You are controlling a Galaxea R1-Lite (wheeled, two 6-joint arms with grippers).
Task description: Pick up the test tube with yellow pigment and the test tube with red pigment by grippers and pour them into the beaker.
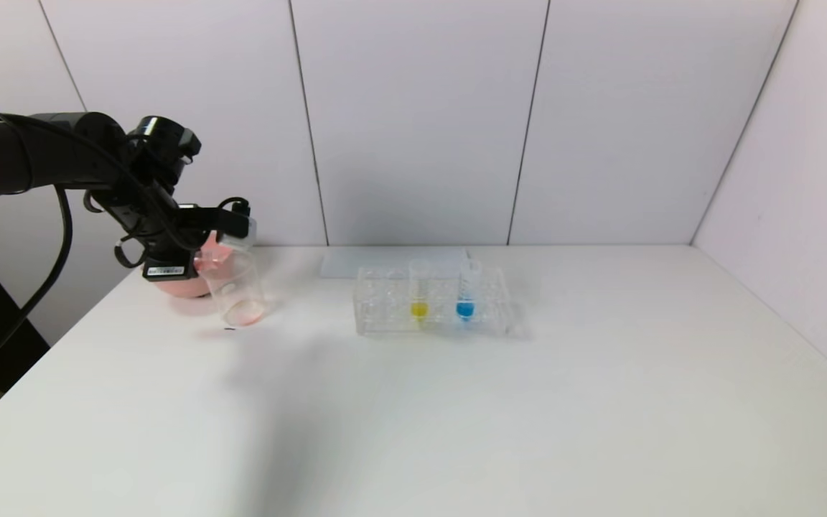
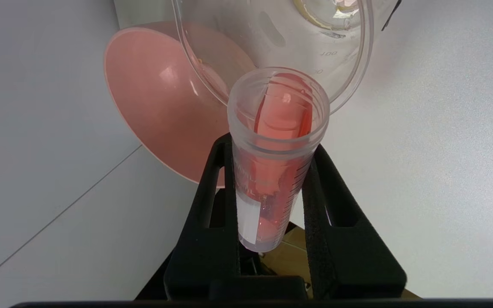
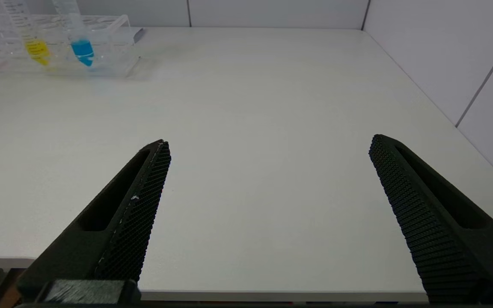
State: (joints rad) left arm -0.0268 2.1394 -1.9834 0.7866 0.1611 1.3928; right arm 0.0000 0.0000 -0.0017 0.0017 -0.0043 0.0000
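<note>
My left gripper (image 1: pixel 230 222) is at the far left of the table, shut on the test tube with red pigment (image 2: pixel 272 179). The tube is tipped, its open mouth at the rim of the beaker (image 1: pixel 241 287), and red liquid lies along its inside. The beaker, close up in the left wrist view (image 2: pixel 272 34), has a little pinkish liquid at its bottom. The test tube with yellow pigment (image 1: pixel 419 291) stands in the clear rack (image 1: pixel 385 316) at mid-table and also shows in the right wrist view (image 3: pixel 34 42). My right gripper (image 3: pixel 270 145) is open and empty above the table's front edge.
A pink bowl (image 1: pixel 187 283) stands right behind the beaker, large in the left wrist view (image 2: pixel 156 98). A tube with blue liquid (image 1: pixel 466 291) stands in the rack beside the yellow one. Walls close the table at the back and right. The right gripper is outside the head view.
</note>
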